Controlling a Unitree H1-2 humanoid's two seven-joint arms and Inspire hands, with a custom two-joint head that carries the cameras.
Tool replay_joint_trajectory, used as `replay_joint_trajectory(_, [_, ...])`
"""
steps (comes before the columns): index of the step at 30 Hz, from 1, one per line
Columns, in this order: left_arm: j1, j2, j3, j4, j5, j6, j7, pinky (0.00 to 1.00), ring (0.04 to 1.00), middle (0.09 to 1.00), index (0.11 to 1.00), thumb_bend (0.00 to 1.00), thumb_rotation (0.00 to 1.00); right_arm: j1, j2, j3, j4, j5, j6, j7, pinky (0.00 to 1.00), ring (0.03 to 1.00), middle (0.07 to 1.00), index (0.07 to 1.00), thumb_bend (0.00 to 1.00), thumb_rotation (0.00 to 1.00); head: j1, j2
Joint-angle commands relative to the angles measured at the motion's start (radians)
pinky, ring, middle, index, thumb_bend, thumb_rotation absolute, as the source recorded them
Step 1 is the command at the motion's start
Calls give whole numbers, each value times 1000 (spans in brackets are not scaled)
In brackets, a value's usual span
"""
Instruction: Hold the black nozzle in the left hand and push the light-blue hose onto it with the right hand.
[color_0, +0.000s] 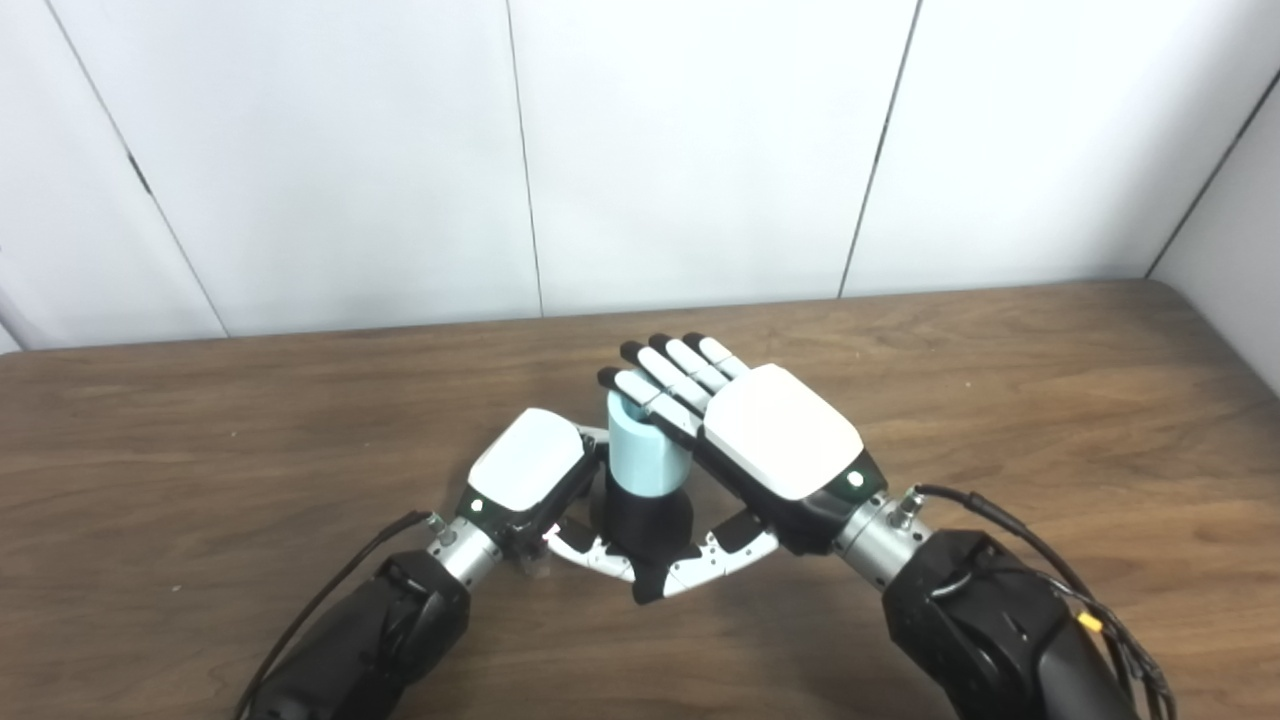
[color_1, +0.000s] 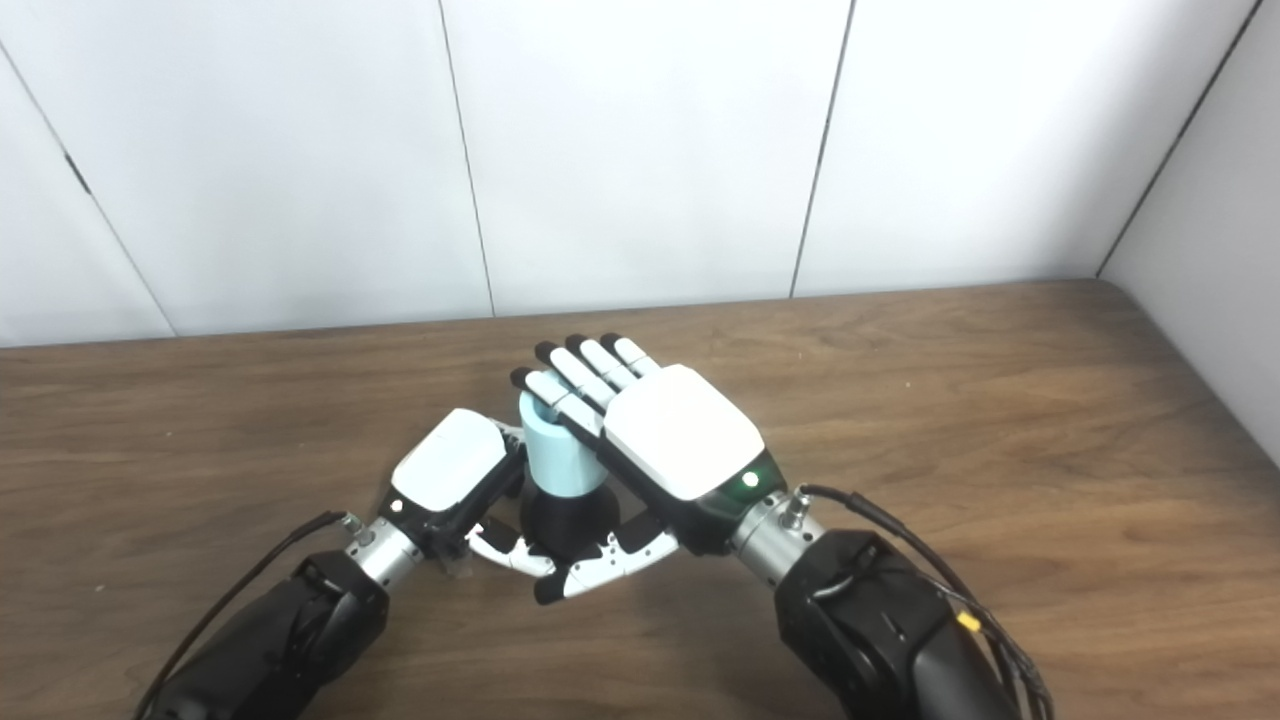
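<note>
A black nozzle (color_0: 646, 521) stands upright near the table's front middle, and the light-blue hose (color_0: 645, 456) sits on its top, upright. My left hand (color_0: 526, 470) is at the nozzle's left, fingers curled round its far side and thumb across the front, shut on it. My right hand (color_0: 781, 430) comes in from the right, palm down. Its fingers (color_0: 668, 376) stretch out straight over and behind the hose's top rim, touching it, and its thumb (color_0: 722, 562) reaches under toward the nozzle's front. The nozzle's base is hidden by both thumbs.
The brown wooden table (color_0: 1000, 380) runs to a white panelled wall (color_0: 700, 150) at the back and a side wall at the right. Black cables (color_0: 1010, 525) trail from both wrists.
</note>
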Motion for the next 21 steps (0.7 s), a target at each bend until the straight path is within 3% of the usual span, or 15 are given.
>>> replay_joint_trajectory(1, [220,-24,-107,101,35,9,-104,310,394,451,537,499,0,41,-40,44,90,-29,4,110,1000,1000,998,952,849,847,-2,3])
replay_joint_trajectory(12, [222,-23,-105,98,22,9,-113,322,400,457,537,499,0,44,-39,56,102,-29,18,130,1000,1000,969,921,870,858,-2,5])
replay_joint_trajectory(21, [219,-23,-110,96,29,15,-116,314,396,452,538,499,0,22,-55,64,91,54,27,149,1000,1000,926,886,902,859,-3,6])
